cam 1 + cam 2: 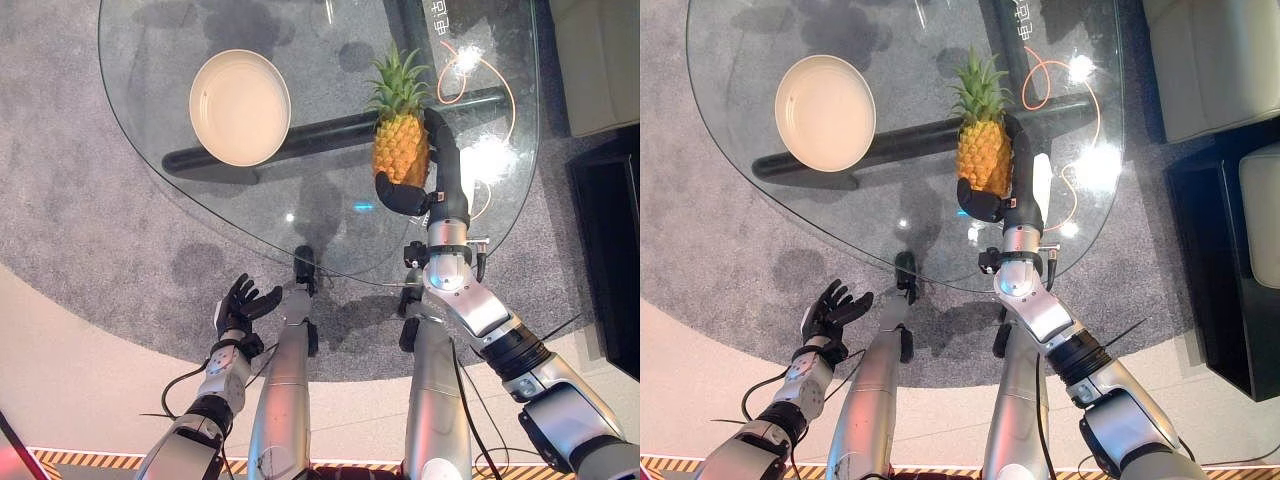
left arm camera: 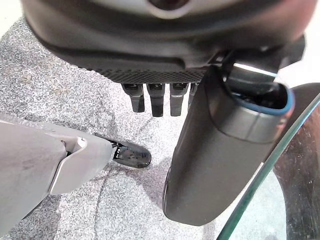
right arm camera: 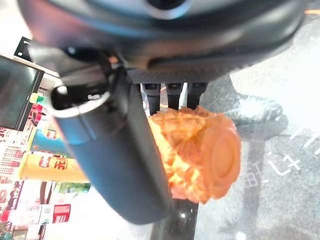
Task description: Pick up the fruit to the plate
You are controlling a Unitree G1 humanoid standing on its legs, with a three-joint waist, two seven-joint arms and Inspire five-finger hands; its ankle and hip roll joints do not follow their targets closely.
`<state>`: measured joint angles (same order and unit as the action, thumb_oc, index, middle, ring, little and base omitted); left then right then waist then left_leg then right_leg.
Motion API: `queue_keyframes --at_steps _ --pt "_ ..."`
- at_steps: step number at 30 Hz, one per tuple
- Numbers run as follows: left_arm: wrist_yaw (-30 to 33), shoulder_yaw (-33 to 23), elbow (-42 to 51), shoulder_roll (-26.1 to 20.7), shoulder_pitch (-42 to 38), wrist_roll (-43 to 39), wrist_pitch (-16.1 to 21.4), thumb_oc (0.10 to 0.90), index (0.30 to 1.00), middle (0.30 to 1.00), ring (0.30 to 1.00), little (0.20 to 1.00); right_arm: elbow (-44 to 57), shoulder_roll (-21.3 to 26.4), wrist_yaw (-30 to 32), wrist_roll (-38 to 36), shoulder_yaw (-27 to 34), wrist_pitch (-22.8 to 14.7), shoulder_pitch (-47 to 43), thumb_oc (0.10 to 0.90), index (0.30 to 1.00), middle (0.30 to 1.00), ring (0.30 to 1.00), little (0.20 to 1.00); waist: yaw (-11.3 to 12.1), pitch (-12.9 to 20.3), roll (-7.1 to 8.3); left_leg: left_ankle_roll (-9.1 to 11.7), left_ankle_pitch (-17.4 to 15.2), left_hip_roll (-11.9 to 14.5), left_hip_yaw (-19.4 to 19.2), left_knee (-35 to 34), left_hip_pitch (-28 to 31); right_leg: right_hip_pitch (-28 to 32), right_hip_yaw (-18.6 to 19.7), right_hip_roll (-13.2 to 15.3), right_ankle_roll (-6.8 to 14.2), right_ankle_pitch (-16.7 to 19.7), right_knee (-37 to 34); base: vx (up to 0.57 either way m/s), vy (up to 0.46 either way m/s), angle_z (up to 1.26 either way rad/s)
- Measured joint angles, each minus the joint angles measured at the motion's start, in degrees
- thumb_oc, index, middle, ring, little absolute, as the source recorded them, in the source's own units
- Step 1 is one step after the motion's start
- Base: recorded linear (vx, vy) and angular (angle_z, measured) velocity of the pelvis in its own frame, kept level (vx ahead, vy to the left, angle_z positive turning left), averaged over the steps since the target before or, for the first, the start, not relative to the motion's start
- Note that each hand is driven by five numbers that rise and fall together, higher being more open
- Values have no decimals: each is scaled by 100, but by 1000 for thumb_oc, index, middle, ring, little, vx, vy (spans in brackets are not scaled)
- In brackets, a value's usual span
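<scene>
a round glass table (image 1: pixel 180 190) stands over a grey carpet (image 1: pixel 70 220), with a dark bar (image 1: pixel 330 128) of its base showing through the top. the white plate (image 1: pixel 240 107) lies on the glass, on the side of the table towards my left. the pineapple (image 1: pixel 400 140) is on its side over the glass, well apart from the plate and towards my right, its green crown pointing away from me. an orange cable (image 1: pixel 480 75) loops beyond the pineapple. my right hand (image 1: pixel 437 175) grips the pineapple: fingers run along its far side and my thumb (image 1: pixel 400 197) curls round its base, which shows orange past the fingers in the right wrist view. my left hand (image 1: pixel 240 303) hangs off the table's near edge, over the carpet, fingers loosely spread and grasping nothing.
</scene>
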<state>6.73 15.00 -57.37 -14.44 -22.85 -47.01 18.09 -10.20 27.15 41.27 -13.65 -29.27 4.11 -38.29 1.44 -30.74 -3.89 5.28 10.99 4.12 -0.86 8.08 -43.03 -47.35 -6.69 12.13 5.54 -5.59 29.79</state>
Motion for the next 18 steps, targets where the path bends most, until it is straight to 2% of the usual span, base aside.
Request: queue_keyframes --at_steps 7,11,18 --pt "-1 6 -1 0 0 0 0 800 900 900 900 900 -107 -69 166 -57 -12 112 -58 800 900 900 900 900 10 0 0 0 0 0 1 3 1 2 -1 1 -1 0 6 0 0 0" --pt "-3 6 -2 0 0 0 0 800 900 900 900 900 -276 -271 171 -226 -24 109 -100 800 900 900 900 900 14 1 0 1 2 0 3 6 1 4 -2 1 -1 0 11 0 0 0" --pt "-4 14 -1 0 0 0 -15 800 900 900 900 900 -525 -408 178 -357 -108 186 -196 800 900 900 900 900 113 1 0 2 7 0 14 8 0 5 -12 3 -4 -2 20 0 0 0"
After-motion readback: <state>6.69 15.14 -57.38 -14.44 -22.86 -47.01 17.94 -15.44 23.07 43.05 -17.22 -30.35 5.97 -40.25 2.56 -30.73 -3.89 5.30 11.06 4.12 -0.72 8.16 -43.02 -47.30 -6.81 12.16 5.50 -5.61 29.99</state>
